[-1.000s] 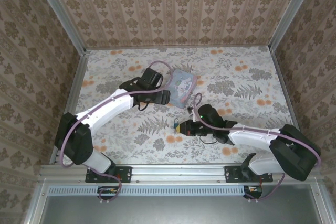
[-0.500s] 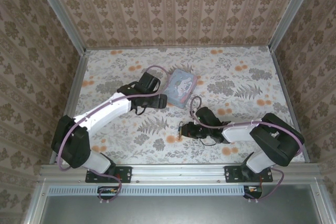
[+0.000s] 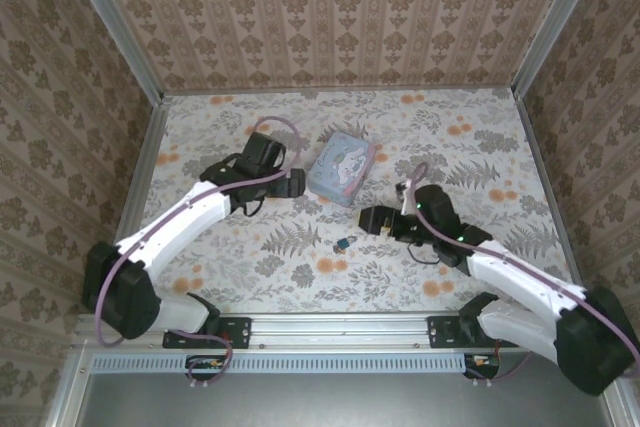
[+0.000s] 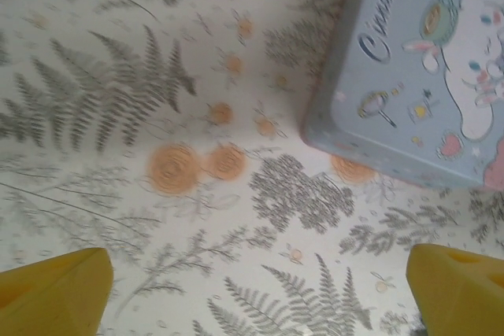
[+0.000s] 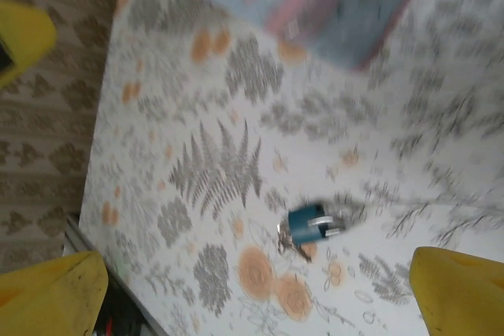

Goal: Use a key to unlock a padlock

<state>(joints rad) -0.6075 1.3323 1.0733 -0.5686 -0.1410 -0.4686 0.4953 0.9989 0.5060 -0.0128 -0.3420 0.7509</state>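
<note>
Closed pale-blue tin [image 3: 342, 167], contents hidden. Just beside it, left gripper [image 3: 296, 183], fingers wide, empty. Tiny padlock [image 3: 342, 243] loose on table [image 3: 480, 152], near right gripper [image 3: 367, 217], fingers wide, empty.

Soft, even light on my worktop; one wrist view is smeared.

From above, the flowered worktop [image 3: 290, 282] is bright and evenly lit, with no glare and only faint, soft-edged shadows close under my arms, and the print is sharp from near edge to far edge. My left wrist view is clear but a touch soft. The pale-blue tin [image 4: 409, 76] is crisp enough to read part of its lettering, while my yellow fingertips [image 4: 51, 293] sit out of focus in the lower corners. My right wrist view is heavily blurred. The tin is a streak along the top, the padlock [image 5: 309, 224] is a fuzzy blue-green blob, and the fern print smears most towards the frame edges.
</note>
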